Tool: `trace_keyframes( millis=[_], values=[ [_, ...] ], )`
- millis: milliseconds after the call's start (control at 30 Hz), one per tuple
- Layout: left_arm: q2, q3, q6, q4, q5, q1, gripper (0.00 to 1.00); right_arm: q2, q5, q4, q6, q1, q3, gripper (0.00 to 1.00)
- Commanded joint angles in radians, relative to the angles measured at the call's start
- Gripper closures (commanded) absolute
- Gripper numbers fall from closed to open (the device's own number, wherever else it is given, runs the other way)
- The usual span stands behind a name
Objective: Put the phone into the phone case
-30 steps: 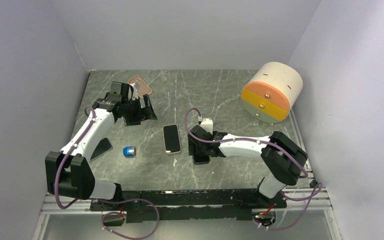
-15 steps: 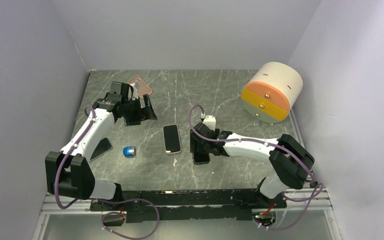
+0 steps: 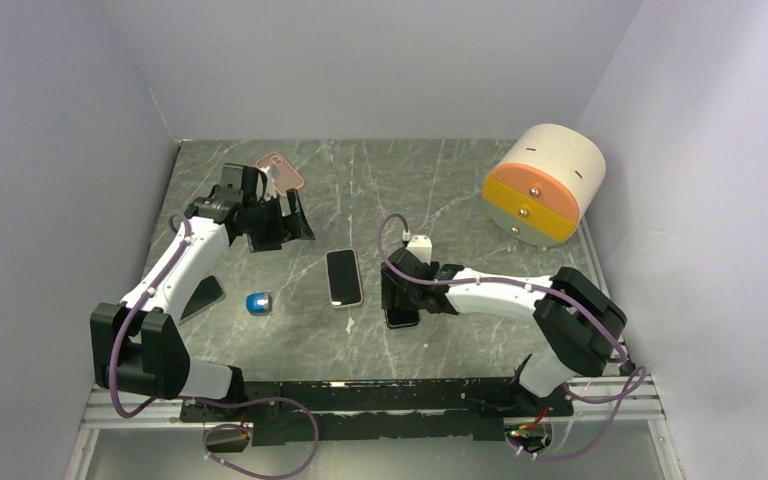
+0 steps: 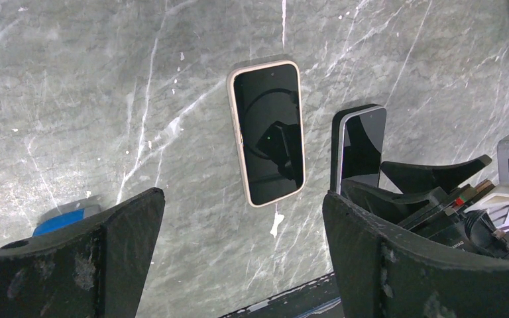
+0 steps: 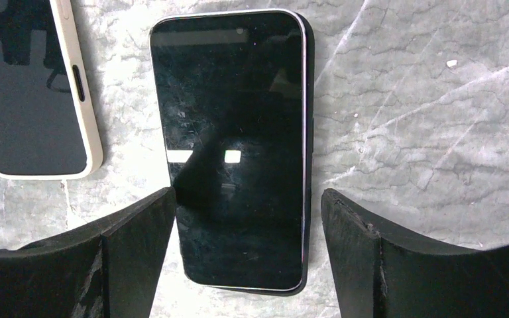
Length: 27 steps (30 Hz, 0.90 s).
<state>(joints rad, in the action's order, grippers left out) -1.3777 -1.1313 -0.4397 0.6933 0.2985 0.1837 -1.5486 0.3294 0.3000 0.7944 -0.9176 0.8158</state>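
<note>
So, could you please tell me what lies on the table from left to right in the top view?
The blue object → cream-edged phone → black phone → cream and orange drum. The pink case overlaps the blue object sideways, so I left it out.

Lab booth: plain walls [image 3: 380, 60], marble tabletop [image 3: 460, 180].

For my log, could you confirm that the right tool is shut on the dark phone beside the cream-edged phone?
Not quite: the right tool is open, its fingers spread either side of the dark phone beside the cream-edged phone, as the right wrist view shows.
</note>
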Motion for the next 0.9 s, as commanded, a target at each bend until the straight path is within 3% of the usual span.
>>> trace_keyframes(
  millis=[0, 500, 867],
  values=[
    [0.03, 0.01, -0.007, -0.035, 0.022, -0.004, 0.06, -0.033, -0.017, -0.003, 0.0, 0.003, -0.011, 0.17],
    [0.029, 0.012, -0.009, -0.036, 0.022, -0.004, 0.06, -0.072, -0.021, 0.031, 0.014, 0.004, -0.013, 0.27],
    [0.016, 0.074, -0.113, -0.158, 0.235, 0.013, 0.22, 0.082, -0.174, -0.148, -0.038, 0.078, -0.119, 0.21]
  ],
)
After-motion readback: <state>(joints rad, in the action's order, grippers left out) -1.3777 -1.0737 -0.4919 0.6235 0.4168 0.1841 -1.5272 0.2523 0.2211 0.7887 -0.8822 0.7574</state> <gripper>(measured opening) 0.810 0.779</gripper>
